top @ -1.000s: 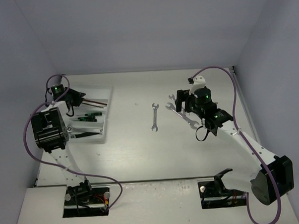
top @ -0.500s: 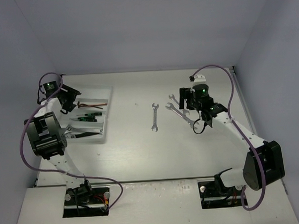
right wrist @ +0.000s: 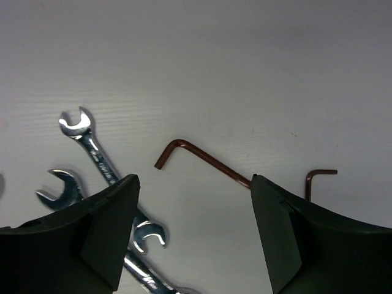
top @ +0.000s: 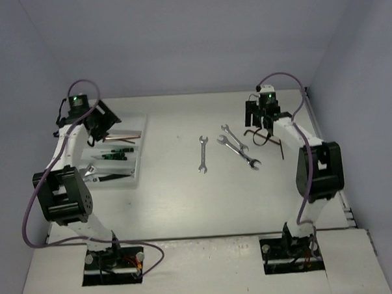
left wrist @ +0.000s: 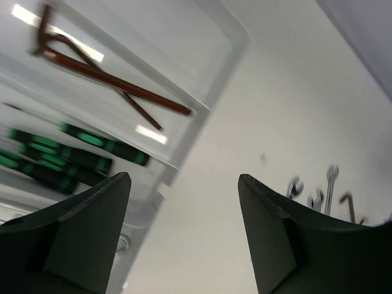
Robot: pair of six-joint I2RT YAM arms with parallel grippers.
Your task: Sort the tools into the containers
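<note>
The left claw (left wrist: 184,180) has come away from the white tray (top: 135,122), which sits by the left edge of the tabletop (top: 179,200). A second ago its tips were down at the hex keys in the tray's far compartment. Now it hangs clear above them, spread wide with nothing between its fingers (left wrist: 73,239). Two red-brown hex keys (left wrist: 104,76) lie crossed in that far compartment. The green-black screwdrivers (left wrist: 61,162) are in the next one toward the near edge, and the black-handled adjustable wrench (top: 106,178) is in a slot nearer still.

The right claw (right wrist: 193,184) has swung off the two crossed silver wrenches (right wrist: 98,160) toward the tabletop's far right corner, and its arm now stands much more upright over its base. This claw hovers open and empty over a hex key (right wrist: 202,160) lying on the tabletop. A second hex key (right wrist: 318,177) lies near it, partly hidden behind one finger. The third wrench (top: 202,153) lies alone near the tabletop's middle, unmoved, as is the crossed pair.
</note>
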